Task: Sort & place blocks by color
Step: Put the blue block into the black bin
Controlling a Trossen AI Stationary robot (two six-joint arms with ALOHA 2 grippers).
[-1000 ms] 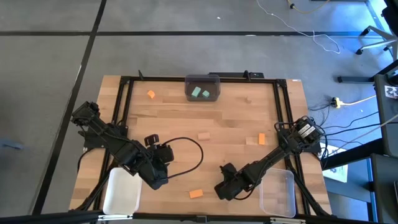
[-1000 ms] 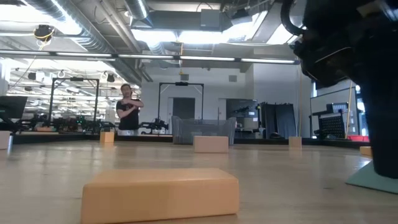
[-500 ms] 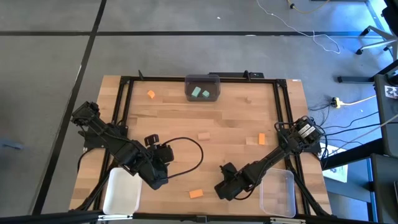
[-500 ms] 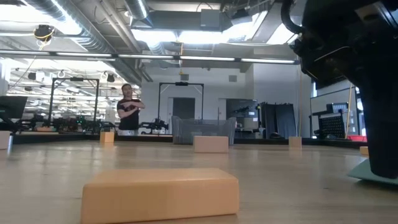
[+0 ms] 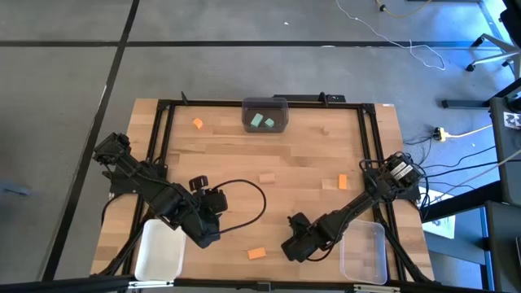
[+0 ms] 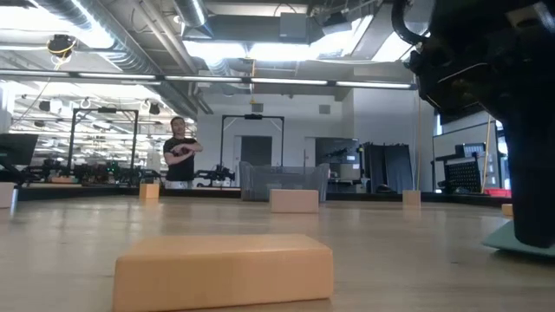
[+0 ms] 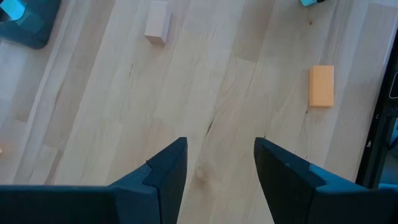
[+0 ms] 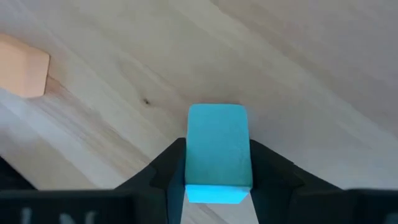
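Near the table's front edge my right gripper (image 5: 295,247) (image 8: 217,150) points steeply down, shut on a teal block (image 8: 217,127). In the high view the gripper hides this block. An orange block (image 5: 256,253) (image 6: 224,270) lies just to its left. My left gripper (image 5: 210,231) (image 7: 221,158) hangs open above bare table at the front left, with nothing between its fingers. Two teal blocks (image 5: 261,121) lie in the dark bin (image 5: 265,105) at the far edge. Other orange blocks (image 5: 198,124) (image 5: 343,181) and a tan block (image 5: 266,177) lie flat on the table. My right gripper pinches the teal block by its two long sides (image 8: 190,155) between its two fingers (image 8: 264,165). They come from above, pointing steeply down. The block's far end sticks out past the fingertips. In the low view the block's underside (image 6: 506,246) rests on the table.
A white bin (image 5: 159,251) stands at the front left corner and a clear bin (image 5: 364,252) at the front right. A black frame (image 5: 163,130) runs along the table's sides. A person (image 6: 179,160) stands far off in the room behind.
My right gripper has shut on the teal block; in the low view its dark finger has moved in over the block's side. The block stays on the table.
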